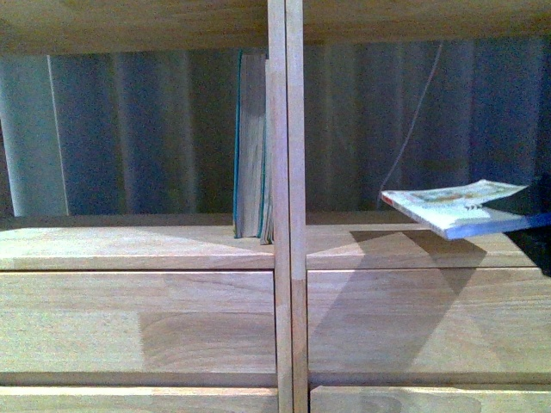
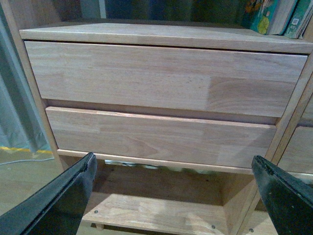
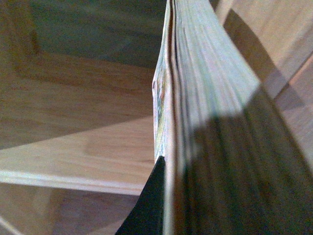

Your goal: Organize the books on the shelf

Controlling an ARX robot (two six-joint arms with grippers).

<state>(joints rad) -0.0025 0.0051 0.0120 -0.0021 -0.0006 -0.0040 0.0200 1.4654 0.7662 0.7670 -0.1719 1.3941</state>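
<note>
Front: teal book (image 1: 251,146) stands tight against upright (image 1: 287,172), open room to its left on shelf (image 1: 129,245) | paperback (image 1: 452,206) flat in mid-air above right board, right gripper (image 1: 532,217) cut off at frame edge | Left wrist: left gripper (image 2: 173,161) spread wide before drawers (image 2: 161,78); books (image 2: 274,14) cropped | Right wrist: paperback's page edge fills view, one finger (image 3: 149,205) clamped on its cover, other hidden.

Indoor room here, looks home-like: a light-wood shelf (image 1: 287,284) with plain drawer fronts (image 2: 161,78), teal books (image 1: 250,146) standing upright on it, a pleated grey curtain (image 1: 129,129) hanging behind, wooden floor (image 2: 22,178) underneath.
</note>
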